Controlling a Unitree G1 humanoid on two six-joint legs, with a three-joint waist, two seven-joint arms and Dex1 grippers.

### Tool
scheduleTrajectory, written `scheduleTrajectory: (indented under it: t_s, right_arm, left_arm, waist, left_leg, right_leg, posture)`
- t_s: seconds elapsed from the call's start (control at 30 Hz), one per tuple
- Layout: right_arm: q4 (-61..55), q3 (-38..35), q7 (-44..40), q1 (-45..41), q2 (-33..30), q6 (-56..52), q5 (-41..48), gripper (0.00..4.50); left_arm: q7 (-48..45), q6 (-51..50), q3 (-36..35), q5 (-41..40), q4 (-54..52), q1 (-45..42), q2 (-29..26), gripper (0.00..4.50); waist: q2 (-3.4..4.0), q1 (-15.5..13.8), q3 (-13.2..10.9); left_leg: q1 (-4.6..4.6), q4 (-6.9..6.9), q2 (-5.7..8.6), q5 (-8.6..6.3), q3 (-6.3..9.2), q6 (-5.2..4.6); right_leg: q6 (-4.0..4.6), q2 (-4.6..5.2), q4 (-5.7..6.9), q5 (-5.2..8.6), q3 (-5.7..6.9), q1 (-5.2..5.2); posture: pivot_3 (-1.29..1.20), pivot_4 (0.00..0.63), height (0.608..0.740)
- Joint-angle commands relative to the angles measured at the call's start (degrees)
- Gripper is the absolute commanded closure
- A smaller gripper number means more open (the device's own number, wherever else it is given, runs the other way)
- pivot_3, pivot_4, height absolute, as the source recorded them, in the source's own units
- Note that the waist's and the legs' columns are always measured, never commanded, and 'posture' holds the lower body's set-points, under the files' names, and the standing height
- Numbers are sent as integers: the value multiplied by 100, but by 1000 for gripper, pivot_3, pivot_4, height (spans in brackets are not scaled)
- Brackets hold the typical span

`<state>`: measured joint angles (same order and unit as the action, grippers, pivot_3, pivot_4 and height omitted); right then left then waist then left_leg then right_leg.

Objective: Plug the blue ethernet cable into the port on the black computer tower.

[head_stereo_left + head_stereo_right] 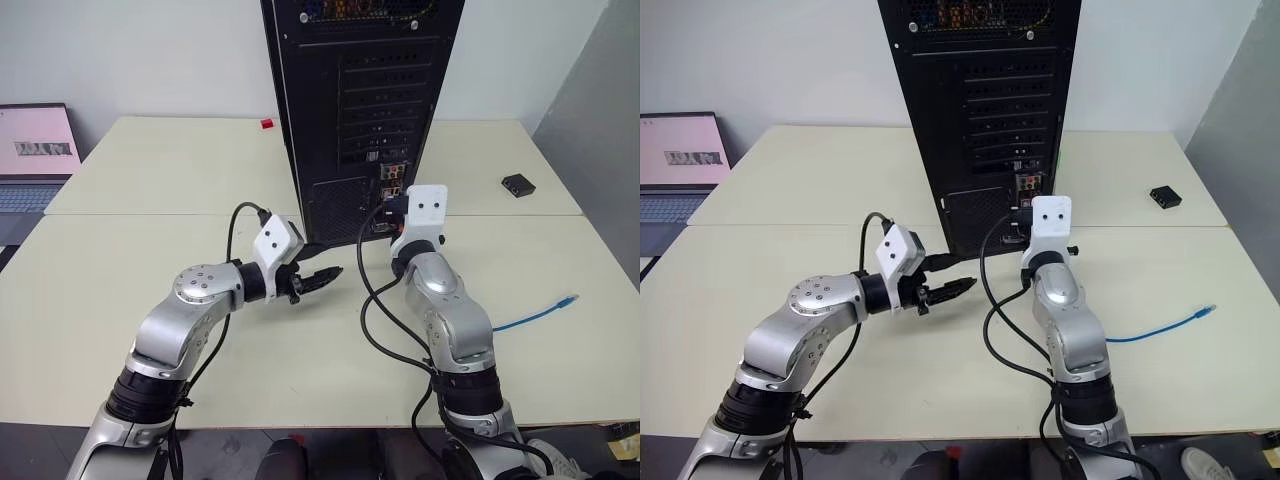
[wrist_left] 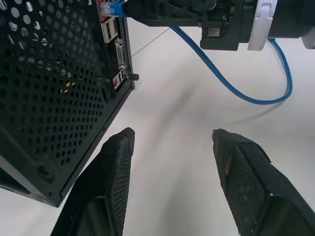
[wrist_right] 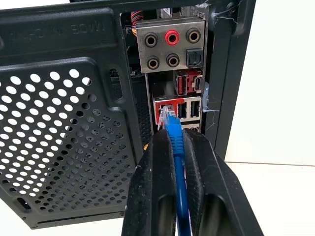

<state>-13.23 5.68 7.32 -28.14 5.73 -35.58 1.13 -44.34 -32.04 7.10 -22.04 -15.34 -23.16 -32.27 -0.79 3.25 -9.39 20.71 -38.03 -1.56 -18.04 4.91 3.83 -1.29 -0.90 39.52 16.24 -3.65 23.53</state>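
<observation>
The black computer tower (image 1: pixel 360 100) stands upright at the back middle of the table. My right gripper (image 3: pixel 174 136) is shut on the blue ethernet cable (image 3: pixel 177 152) just behind its clear-blue plug (image 3: pixel 167 118). The plug's tip sits at the mouth of the port (image 3: pixel 162 107), a red-framed socket in the connector strip; how deep it sits I cannot tell. The cable trails back to the right over the table, and its free end (image 1: pixel 568 299) lies there. My left gripper (image 1: pixel 325 277) hangs open and empty, low in front of the tower's vent grille (image 2: pixel 44 88).
A laptop (image 1: pixel 35 150) sits at the far left edge. A small black box (image 1: pixel 518 184) lies at the back right, and a small red item (image 1: pixel 267 124) lies left of the tower. Black robot wires (image 1: pixel 375 300) loop between my arms.
</observation>
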Motion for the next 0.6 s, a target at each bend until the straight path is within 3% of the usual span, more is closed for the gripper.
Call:
scheduleTrajectory:
  t_s: [0.03,0.37,0.6]
  right_arm:
    - [-40,83,-121,-150,-13,147,-59,4500]
    - [288,28,-542,-371,-389,169,-53,4500]
    - [307,-18,-547,-490,-261,94,17,4500]
  left_arm:
    - [-13,137,6,52,-198,-31,45,1826]
    - [-55,171,17,115,-201,-33,71,1826]
    - [-43,167,19,116,-200,-53,88,1826]
  waist:
    - [0,0,0]
    - [0,1,0]
    - [0,8,0]
  left_leg:
    - [0,0,0,0,0,0]
    - [-2,2,-1,0,-4,0]
    - [-2,1,-1,0,-5,0]
  right_leg:
    - [0,0,0,0,0,0]
    - [0,-1,-2,0,-3,0]
    - [0,0,-1,0,-5,0]
  posture:
    - [0,150,740]
    - [0,150,740]
    - [0,150,740]
